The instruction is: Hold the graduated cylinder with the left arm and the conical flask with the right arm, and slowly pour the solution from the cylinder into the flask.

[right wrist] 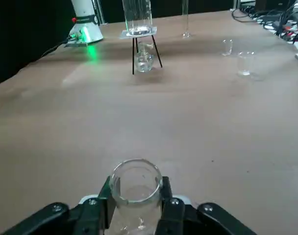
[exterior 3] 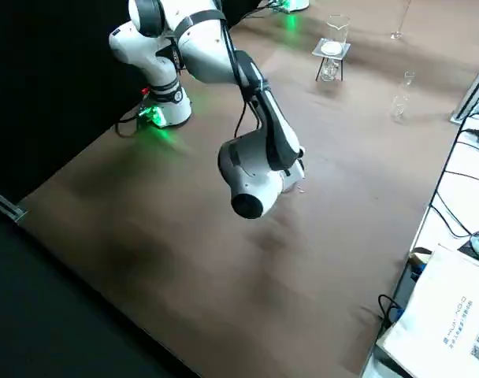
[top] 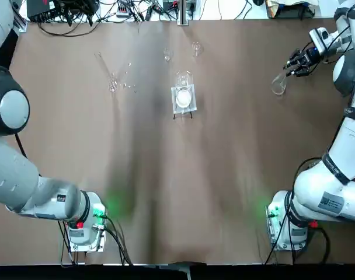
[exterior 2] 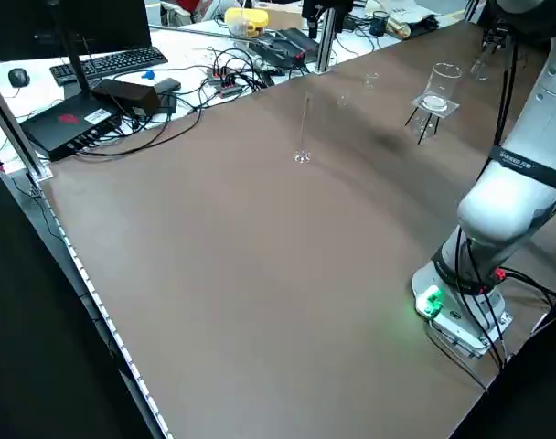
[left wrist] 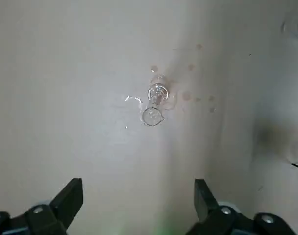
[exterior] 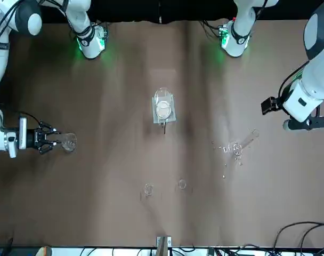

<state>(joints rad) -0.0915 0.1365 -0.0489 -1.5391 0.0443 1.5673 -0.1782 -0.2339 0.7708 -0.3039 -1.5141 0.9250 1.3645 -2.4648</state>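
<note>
The graduated cylinder [top: 109, 74] stands upright on the table's far left; in the left side view the cylinder [exterior 2: 304, 128] is a thin clear tube. My left gripper [left wrist: 136, 198] hangs open high above it and looks straight down on the cylinder's mouth [left wrist: 152, 116], without touching it. The conical flask [top: 278, 85] is at the far right of the table. My right gripper [right wrist: 135, 208] is shut on the flask's neck [right wrist: 136, 188], one finger on each side. In the front view the flask [exterior: 69, 142] sits just beyond the right gripper [exterior: 49, 140].
A short beaker on a white square stand [top: 183, 96] is in the middle of the far half. Two tiny glass pieces [top: 167, 55] [top: 196, 48] sit behind it. Small droplets [top: 129, 86] lie beside the cylinder's foot. Cables [top: 78, 11] run along the far edge.
</note>
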